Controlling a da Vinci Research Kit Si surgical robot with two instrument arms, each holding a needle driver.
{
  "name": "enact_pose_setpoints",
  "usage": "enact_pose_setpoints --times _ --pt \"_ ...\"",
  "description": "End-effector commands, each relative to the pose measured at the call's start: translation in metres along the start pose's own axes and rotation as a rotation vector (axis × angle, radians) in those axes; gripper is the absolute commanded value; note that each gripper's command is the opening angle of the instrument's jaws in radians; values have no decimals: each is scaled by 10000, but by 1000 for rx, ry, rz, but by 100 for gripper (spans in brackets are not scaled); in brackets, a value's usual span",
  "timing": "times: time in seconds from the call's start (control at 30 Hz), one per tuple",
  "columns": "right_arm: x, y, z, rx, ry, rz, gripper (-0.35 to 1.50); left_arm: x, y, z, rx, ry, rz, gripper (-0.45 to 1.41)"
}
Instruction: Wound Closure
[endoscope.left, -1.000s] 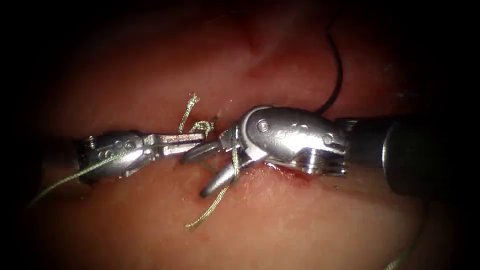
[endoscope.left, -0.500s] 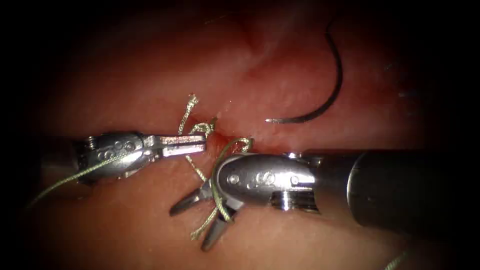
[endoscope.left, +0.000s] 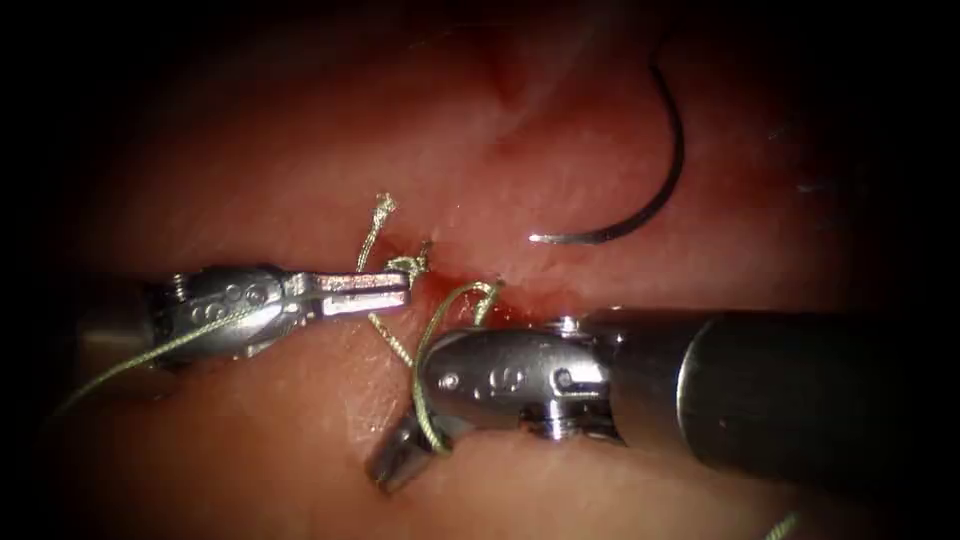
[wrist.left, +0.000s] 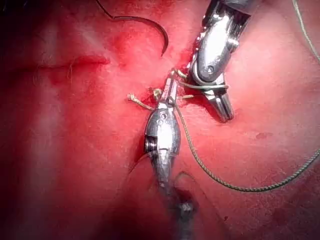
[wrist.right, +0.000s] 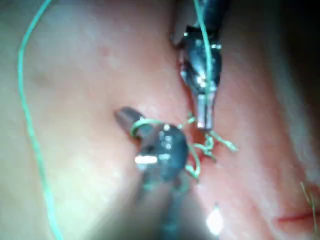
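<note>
Two tools are working at the cut: left end effector (endoscope.left: 400, 290) is clamping closed on the thread (endoscope.left: 432, 340) by the knot (endoscope.left: 408, 265); right end effector (endoscope.left: 392, 462) is wearing a loop of it, jaw state I cannot tell. Further right, the needle (endoscope.left: 640, 215) is lying free on the tissue (endoscope.left: 250, 150). Left wrist view is adding the thread's long slack curve (wrist.left: 240, 187). No readable markings.

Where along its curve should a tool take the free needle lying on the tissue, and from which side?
Probably the needle at mid-curve, approached from the right: it lies free on the tissue right of the cut, its point facing left.
</note>
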Motion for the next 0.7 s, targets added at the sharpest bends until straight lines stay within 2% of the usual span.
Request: enact_pose_setpoints --times 0.03,0.23,0.3,0.43,0.5,0.57,0.63,0.7 --pt "3 6 -4 5 4 8 -35 -6 -1 5 -1 1 0 -45" --pt "21 3 -28 -22 48 4 -35 -4 -2 1 -5 2 -2 -45" --pt "27 4 -45 -73 94 5 -35 -4 -1 -1 -6 2 -2 -45" --pt "28 4 -77 -180 128 25 -35 -2 5 -5 -9 3 -2 -45" --pt "22 1 -111 -285 173 55 -35 0 12 -10 -12 3 -2 -45" --pt "16 -1 -131 -351 191 81 -35 2 18 -13 -15 4 -3 -45" --pt "-5 -9 -164 -478 216 118 -35 5 36 -22 -25 5 -2 -45" --pt "-18 -10 -170 -518 207 133 -35 7 49 -30 -24 4 0 -45"
